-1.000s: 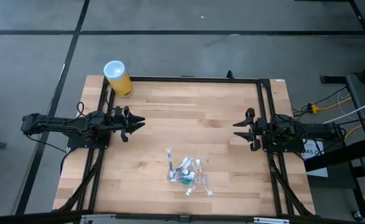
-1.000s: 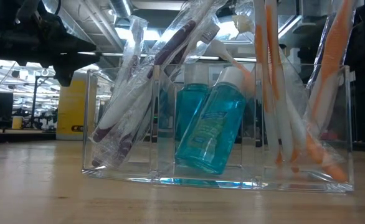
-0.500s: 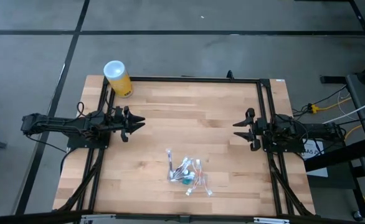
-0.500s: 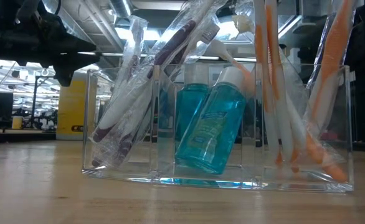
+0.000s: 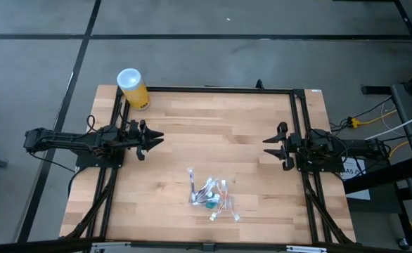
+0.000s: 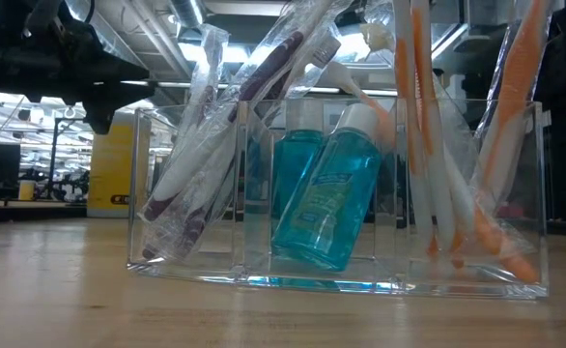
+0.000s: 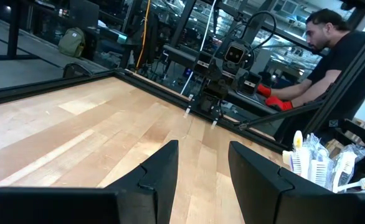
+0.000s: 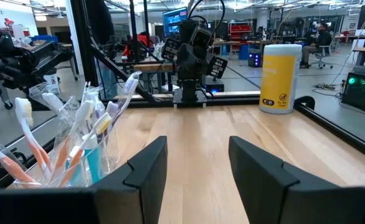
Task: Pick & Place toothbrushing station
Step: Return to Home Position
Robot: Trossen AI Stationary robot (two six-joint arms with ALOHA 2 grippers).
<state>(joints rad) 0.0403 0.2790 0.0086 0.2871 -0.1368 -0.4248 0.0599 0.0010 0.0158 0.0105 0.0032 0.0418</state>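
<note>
- A pale wooden table [image 5: 213,126] with a dark frame around it fills the scene, one dark arm at each side.
- The left gripper [image 5: 157,139] hangs over the table's left edge, pointing inward. Its jaws are released and grasp nothing.
- The right gripper [image 5: 268,147] faces it from the right edge, well apart. Its jaws are likewise spread and bare.
- Beyond the table on the right arm's side, a person [image 7: 332,68] in a dark top leans over a bench.
- A yellow canister [image 5: 132,88] with a white lid stands at the far left corner.
- The clear organizer [image 5: 211,198] sits near the table's near edge, about midway between the arms and touched by neither.
- Its left section holds wrapped purple toothbrushes [image 6: 201,184], leaning.
- Its right section holds orange toothbrushes [image 6: 428,145], heads up.
- In the middle section a teal bottle [image 6: 326,203] with a white cap stands tilted.
</note>
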